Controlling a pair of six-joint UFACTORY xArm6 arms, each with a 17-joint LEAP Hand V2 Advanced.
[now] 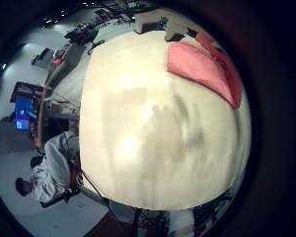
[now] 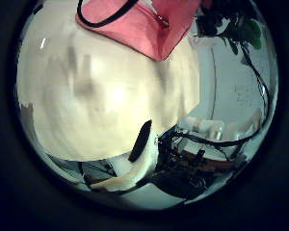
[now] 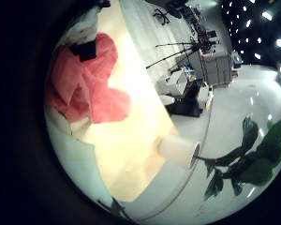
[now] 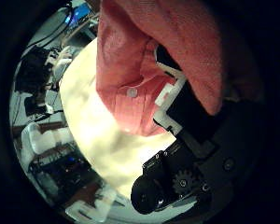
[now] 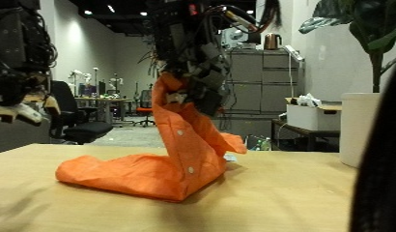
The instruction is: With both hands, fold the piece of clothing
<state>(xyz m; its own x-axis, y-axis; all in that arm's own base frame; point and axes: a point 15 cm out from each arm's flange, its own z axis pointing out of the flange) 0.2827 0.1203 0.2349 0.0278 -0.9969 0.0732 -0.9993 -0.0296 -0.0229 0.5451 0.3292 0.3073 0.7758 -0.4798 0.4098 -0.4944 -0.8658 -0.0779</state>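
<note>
Right hand (image 5: 198,72) is clamped on the orange shirt (image 5: 173,155), lifting one end above the table (image 5: 288,198). Left hand (image 5: 20,58): fingers can't tell.

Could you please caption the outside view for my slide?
A hand lifts one end of an orange garment off the wooden table.

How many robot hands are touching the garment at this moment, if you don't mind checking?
1. The right hand grips the orange garment by one end, lifting it off the wooden table. The left hand is not seen touching it; its palm views show the garment lying apart.
</note>
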